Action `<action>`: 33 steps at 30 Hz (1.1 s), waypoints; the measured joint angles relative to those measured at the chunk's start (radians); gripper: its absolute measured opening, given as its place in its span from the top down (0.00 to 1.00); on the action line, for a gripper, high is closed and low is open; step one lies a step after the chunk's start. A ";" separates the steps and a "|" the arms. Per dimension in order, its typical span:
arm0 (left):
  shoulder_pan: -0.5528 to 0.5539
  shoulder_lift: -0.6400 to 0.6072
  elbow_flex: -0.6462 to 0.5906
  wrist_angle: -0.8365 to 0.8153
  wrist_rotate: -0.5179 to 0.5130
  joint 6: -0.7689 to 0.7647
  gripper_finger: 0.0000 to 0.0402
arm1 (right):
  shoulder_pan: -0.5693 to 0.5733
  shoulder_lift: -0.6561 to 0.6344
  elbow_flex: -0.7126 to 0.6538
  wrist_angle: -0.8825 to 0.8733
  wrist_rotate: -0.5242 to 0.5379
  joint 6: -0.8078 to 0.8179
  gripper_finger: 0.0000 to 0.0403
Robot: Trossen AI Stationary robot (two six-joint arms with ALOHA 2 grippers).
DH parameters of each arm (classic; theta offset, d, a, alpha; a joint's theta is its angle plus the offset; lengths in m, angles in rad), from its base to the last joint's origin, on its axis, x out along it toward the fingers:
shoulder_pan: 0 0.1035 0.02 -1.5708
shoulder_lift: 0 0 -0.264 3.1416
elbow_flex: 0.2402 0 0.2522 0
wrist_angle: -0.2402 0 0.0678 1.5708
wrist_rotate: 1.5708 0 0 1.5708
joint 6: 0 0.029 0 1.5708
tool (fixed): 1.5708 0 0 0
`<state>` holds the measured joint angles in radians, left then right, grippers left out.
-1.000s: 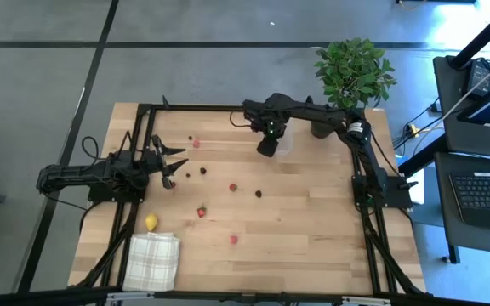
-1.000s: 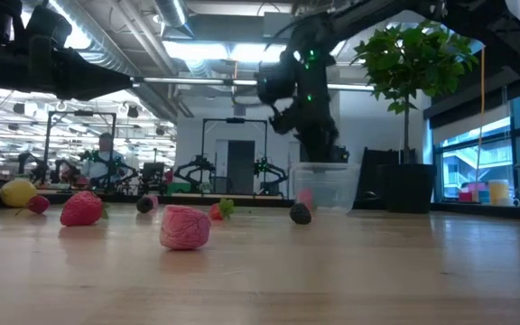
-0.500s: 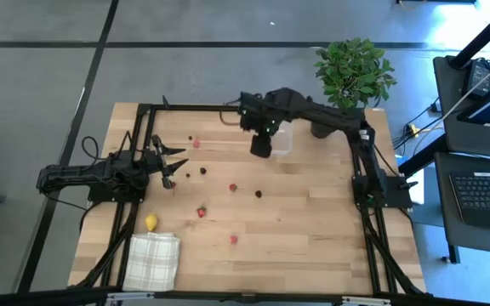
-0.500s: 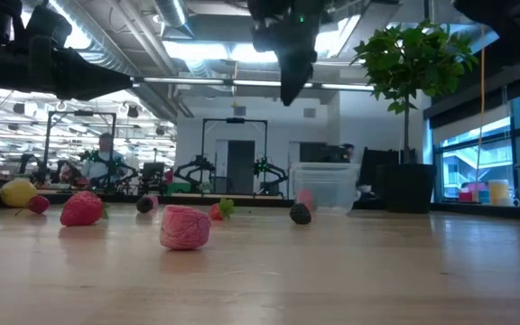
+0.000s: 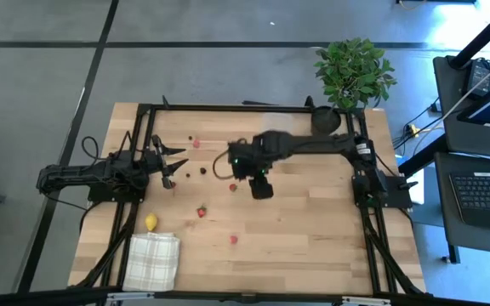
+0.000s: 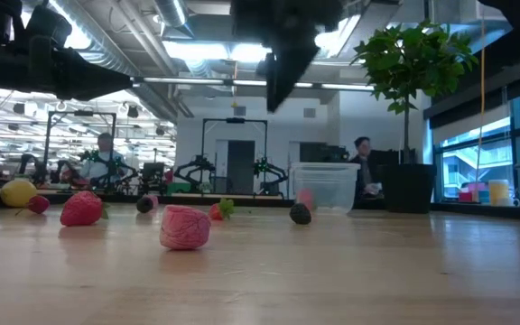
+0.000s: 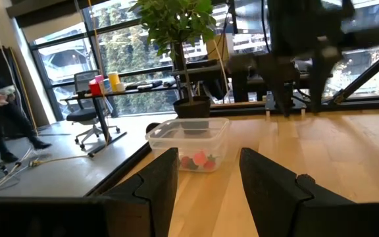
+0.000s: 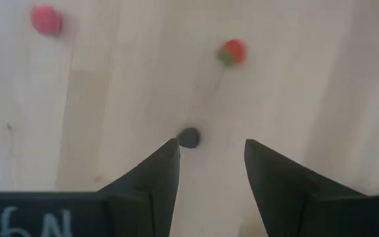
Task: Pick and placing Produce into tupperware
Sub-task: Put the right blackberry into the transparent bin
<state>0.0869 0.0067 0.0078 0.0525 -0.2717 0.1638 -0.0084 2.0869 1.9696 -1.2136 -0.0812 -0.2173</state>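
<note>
High view: I take the tupperware (image 7: 188, 141) as my landmark. It sits at the tabletop (image 5: 313, 229) edge nearest the potted plant (image 5: 353, 70).
Arms: two. Both are over the tabletop.
Right gripper (image 5: 262, 187): it hangs above the middle of the tabletop, near the tupperware but clear of it, on the side away from the plant.
Right fingers: set wide, holding nothing. The right wrist view shows one dark berry (image 8: 189, 137) on the wood, seen in the gap between them.
Other pieces in that wrist view: two red ones. One is a strawberry with a green cap (image 8: 232, 52), the other a plain red piece (image 8: 46, 20).
Left gripper (image 5: 170, 161): well apart from the tupperware, on the side where the lemon (image 5: 151, 223) lies.
Left fingers: wide apart and empty, pointing toward the tupperware.
Tupperware contents: red pieces (image 7: 197, 160) at the bottom. I make out about two but cannot count them for sure.
Loose produce, low view: I count eight pieces. That is one lemon, five red or pink and two dark.
Cloth (image 5: 153, 259): one, at the corner farthest from the tupperware, just beside the lemon.
</note>
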 joint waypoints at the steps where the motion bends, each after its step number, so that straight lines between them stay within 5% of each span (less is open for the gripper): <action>1: 0.000 0.000 0.000 0.000 0.000 0.000 0.61 | 0.008 0.000 -0.035 0.027 -0.001 -0.001 0.57; 13: 0.000 0.000 0.000 0.000 0.000 -0.003 0.61 | 0.059 0.000 -0.365 0.334 0.000 0.001 0.57; 33: 0.000 0.000 0.000 0.000 0.000 -0.003 0.61 | 0.058 -0.002 -0.543 0.516 0.059 0.002 0.57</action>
<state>0.0870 0.0065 0.0078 0.0525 -0.2714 0.1608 0.0498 2.0845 1.4268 -0.6980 -0.0223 -0.2150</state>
